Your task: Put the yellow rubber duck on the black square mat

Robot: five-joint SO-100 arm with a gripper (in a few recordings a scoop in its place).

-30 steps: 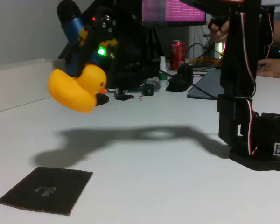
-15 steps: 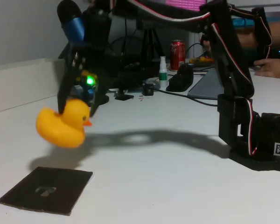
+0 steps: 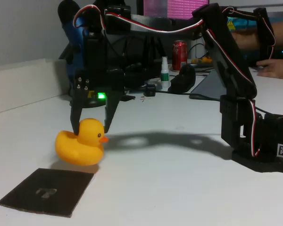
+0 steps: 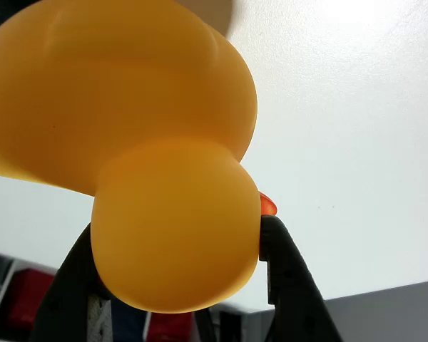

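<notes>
The yellow rubber duck (image 3: pixel 79 148) hangs upright with its orange beak to the right in the fixed view, low over the white table just behind the far edge of the black square mat (image 3: pixel 47 190). My gripper (image 3: pixel 91 129) points straight down and is shut on the duck's head, one black finger on each side. Whether the duck's underside touches the table is unclear. In the wrist view the duck (image 4: pixel 143 142) is seen from above, its head squeezed inside my gripper (image 4: pixel 182 235). The mat lies flat near the front left with a faint grey mark at its centre.
The arm's black base (image 3: pixel 257 141) stands at the right. Along the back are a red can (image 3: pixel 179 54), a small bottle, cables and dark gear. A person's hand (image 3: pixel 273 68) rests at the far right. A low white ledge (image 3: pixel 23 87) runs along the left.
The arm has swung down, bringing the duck from high at the left to just above the table behind the mat. The duck has turned upright. The mat has not moved.
</notes>
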